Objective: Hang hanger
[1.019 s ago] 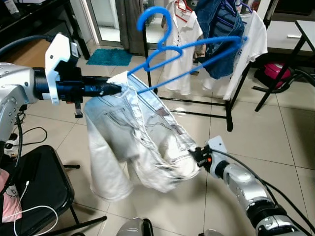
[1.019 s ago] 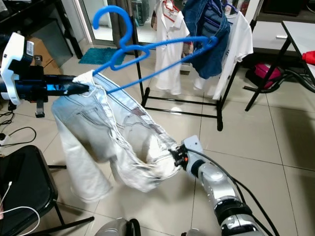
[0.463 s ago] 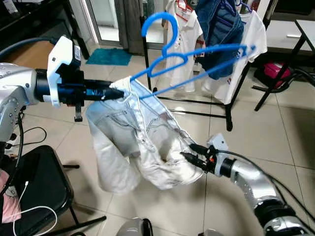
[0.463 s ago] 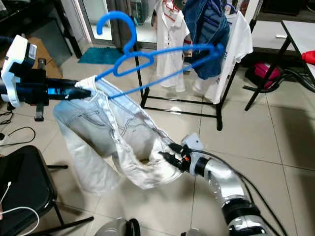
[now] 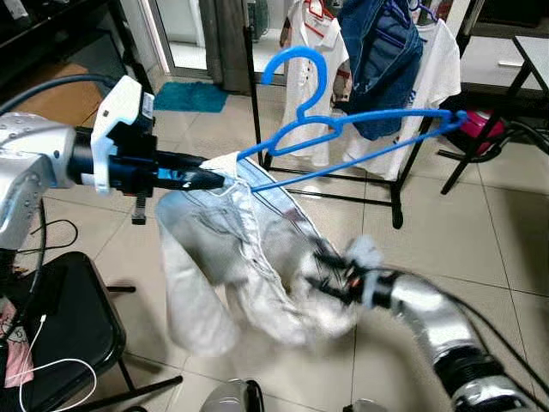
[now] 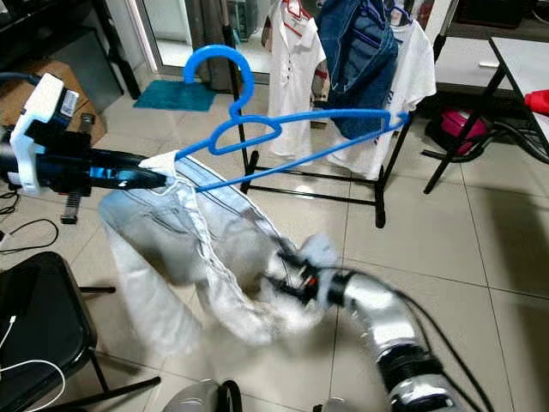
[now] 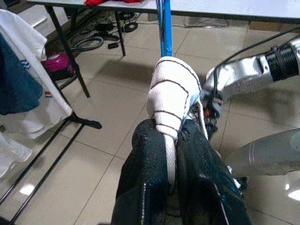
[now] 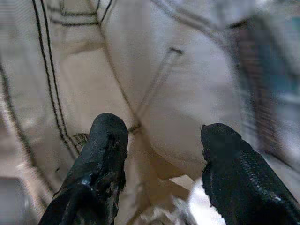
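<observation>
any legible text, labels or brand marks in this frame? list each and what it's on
None can be read.
White sticker on the left claw's wrist housing: print too small to read.
Small red-and-blue mark on the white T-shirt: blurred, unreadable.
Light denim shorts, blue hanger: no lettering shows.

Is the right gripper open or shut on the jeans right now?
Open. In the right wrist view the right gripper has its fingers spread apart, with the jeans fabric in front of them, not pinched.
</observation>
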Robot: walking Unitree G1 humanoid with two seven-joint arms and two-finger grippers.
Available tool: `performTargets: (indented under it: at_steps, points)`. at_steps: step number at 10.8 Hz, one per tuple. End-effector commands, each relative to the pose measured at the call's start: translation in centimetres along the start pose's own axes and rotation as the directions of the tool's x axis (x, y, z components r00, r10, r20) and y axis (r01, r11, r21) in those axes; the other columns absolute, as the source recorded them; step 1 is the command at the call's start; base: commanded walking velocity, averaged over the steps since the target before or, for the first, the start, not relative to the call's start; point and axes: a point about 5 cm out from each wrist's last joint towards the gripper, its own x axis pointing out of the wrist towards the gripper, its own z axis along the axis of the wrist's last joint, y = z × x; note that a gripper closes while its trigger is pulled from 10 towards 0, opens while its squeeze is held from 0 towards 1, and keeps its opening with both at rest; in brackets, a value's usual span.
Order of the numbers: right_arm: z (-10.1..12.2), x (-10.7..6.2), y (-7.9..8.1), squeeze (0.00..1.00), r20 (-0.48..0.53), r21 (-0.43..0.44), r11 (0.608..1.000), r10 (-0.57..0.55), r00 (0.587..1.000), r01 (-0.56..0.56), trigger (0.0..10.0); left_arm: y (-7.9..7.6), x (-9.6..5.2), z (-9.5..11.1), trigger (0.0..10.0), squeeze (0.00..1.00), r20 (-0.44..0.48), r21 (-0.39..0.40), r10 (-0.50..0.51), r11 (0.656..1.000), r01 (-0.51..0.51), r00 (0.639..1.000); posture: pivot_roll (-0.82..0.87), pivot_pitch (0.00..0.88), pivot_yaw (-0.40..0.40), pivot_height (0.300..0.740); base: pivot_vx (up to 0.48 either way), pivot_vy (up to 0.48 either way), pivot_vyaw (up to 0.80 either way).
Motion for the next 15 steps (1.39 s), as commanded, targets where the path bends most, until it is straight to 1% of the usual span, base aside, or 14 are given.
performTargets:
  at_steps: [1, 2, 3, 4, 5, 7, 8, 9, 10, 12, 15]
  points:
    - [-0.5, 0.4, 0.6, 0.0, -0.027, 0.009, 0.999, 0.034, 0.999, -0.033, 10.0, -0.1, -0.2, 1.1, 0.0, 0.0, 0.024, 0.041, -0.006, 0.999, 0.005, 1.0, -0.02, 0.096, 0.099, 0.74, 0.0, 0.0, 0.0]
    - [-1.1, 0.6, 0.9, 0.0, -0.04, 0.034, 0.999, 0.037, 0.999, -0.036, 10.0, -0.1, -0.1, 1.2, 0.0, 0.0, 0.027, 0.042, -0.014, 0.999, 0.013, 1.0, -0.02, 0.099, 0.103, 0.74, 0.0, 0.0, 0.0]
    - [-1.4, 0.7, 1.1, 0.0, -0.04, 0.063, 0.997, 0.038, 0.998, -0.035, 3.9, -0.1, -0.1, 1.4, 0.0, 0.0, 0.027, 0.045, -0.016, 0.999, 0.015, 1.0, -0.01, 0.101, 0.106, 0.74, 0.0, 0.0, 0.0]
    - [-1.6, 0.6, 1.2, 0.0, -0.039, 0.082, 0.996, 0.044, 0.998, -0.041, 0.0, 0.0, -0.2, 1.4, 0.0, 0.0, 0.025, 0.048, -0.01, 0.999, 0.009, 1.0, -0.01, 0.101, 0.107, 0.74, 0.0, 0.0, 0.0]
    - [-1.9, 0.3, 1.2, 0.0, -0.043, 0.105, 0.993, 0.052, 0.998, -0.048, 0.0, 0.3, -0.4, 1.4, 0.0, 0.0, 0.021, 0.051, 0.005, 0.999, -0.006, 1.0, -0.02, 0.101, 0.106, 0.74, 0.0, 0.0, 0.0]
    - [-3.3, -0.6, 1.5, 0.0, -0.104, 0.15, 0.986, 0.089, 0.991, -0.073, 0.0, 0.6, -0.7, 1.7, 0.0, 0.0, 0.024, 0.064, 0.031, 0.997, -0.033, 0.999, -0.02, 0.098, 0.1, 0.74, 0.0, 0.0, 0.0]
    - [-3.7, -0.8, 1.6, 0.0, -0.123, 0.161, 0.984, 0.093, 0.988, -0.073, 0.0, 0.7, -0.8, 1.8, 0.0, 0.0, 0.026, 0.068, 0.037, 0.997, -0.038, 0.999, -0.02, 0.097, 0.099, 0.74, 0.0, 0.0, 0.0]
    - [-4.2, -1.0, 1.6, 0.0, -0.147, 0.185, 0.981, 0.084, 0.986, -0.056, 0.0, 0.8, -0.9, 1.9, 0.0, 0.0, 0.029, 0.074, 0.047, 0.996, -0.049, 0.999, -0.02, 0.096, 0.097, 0.74, 0.0, 0.0, 0.0]
    - [-5.0, -1.3, 1.4, 0.0, -0.213, 0.195, 0.981, 0.059, 0.975, -0.017, 0.0, 0.9, -1.0, 1.9, 0.0, 0.0, 0.03, 0.076, 0.053, 0.996, -0.056, 0.998, -0.02, 0.095, 0.096, 0.74, 0.0, 0.0, 0.0]
    - [-5.6, -1.7, 1.1, 0.0, -0.26, 0.19, 0.981, 0.017, 0.966, 0.033, 0.0, 1.0, -1.1, 1.9, 0.0, 0.0, 0.033, 0.08, 0.062, 0.995, -0.064, 0.998, -0.03, 0.089, 0.089, 0.74, 0.0, 0.0, 0.0]
    - [-5.5, -1.5, 0.7, 0.0, -0.259, 0.191, 0.979, -0.027, 0.966, 0.078, 0.0, 1.0, -1.1, 2.0, 0.0, 0.0, 0.041, 0.084, 0.066, 0.994, -0.07, 0.997, -0.03, 0.079, 0.084, 0.74, 0.0, 0.0, 0.0]
